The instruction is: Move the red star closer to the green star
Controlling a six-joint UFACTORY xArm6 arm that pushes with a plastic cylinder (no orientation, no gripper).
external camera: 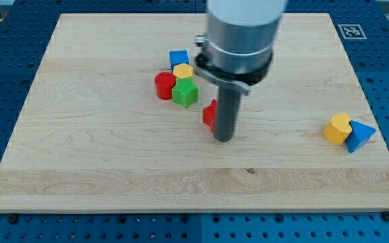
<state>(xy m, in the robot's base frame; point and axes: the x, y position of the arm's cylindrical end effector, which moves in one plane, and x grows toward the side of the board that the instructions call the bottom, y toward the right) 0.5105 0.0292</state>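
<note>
The red star [210, 114] lies near the board's middle, mostly hidden behind my rod; only its left edge shows. My tip [223, 139] rests on the board touching the red star's right side. The green star [186, 92] lies up and to the left of the red star, a short gap away. It sits in a cluster, touching a red cylinder [165, 86] on its left and a yellow block [183, 71] above it.
A blue cube [178, 58] tops the cluster. A yellow heart [338, 127] and a blue triangular block [359, 136] sit together near the wooden board's [80, 148] right edge. The arm's grey body [240, 34] hangs over the board's top middle.
</note>
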